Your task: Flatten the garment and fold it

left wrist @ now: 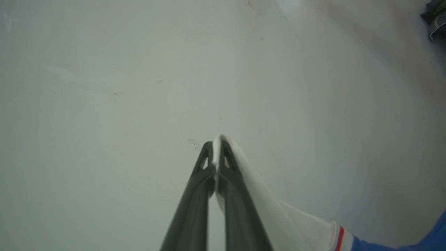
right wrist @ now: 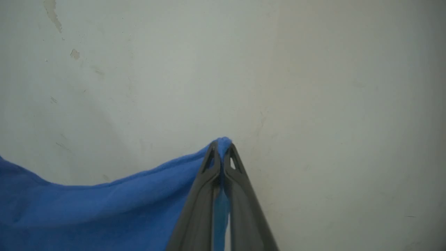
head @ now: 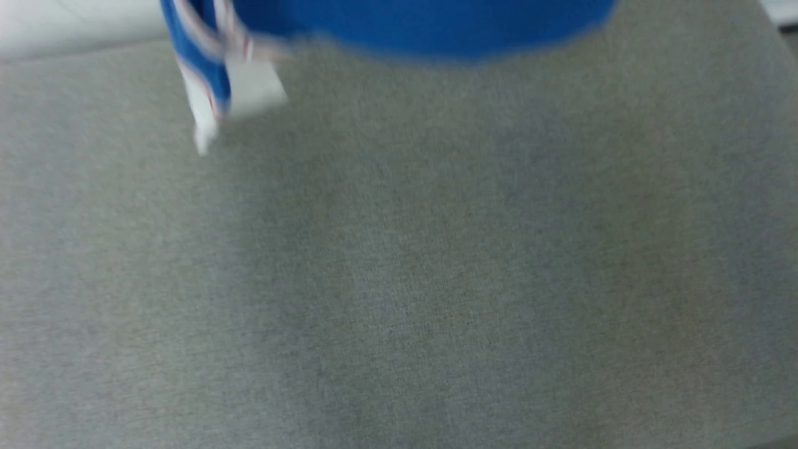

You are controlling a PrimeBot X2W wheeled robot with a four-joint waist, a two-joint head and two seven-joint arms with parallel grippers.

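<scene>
The left end effector (left wrist: 217,143) is pinching the white sleeve end (left wrist: 264,202) of the blue jersey (head: 424,25), fingers pressed together; the right end effector (right wrist: 222,144) is likewise clamping its blue edge.

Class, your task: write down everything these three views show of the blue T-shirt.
The T-shirt is bright blue soft knit, with white sleeve ends and red-and-white striped trim. Both grippers hold it up: the left gripper is pinched shut on a white sleeve end, the right gripper on a blue edge, with cloth sagging away from that grip. In the blurred head view it crosses the top edge, one sleeve dangling over the grey fabric surface; whether it touches that surface cannot be told.
</scene>
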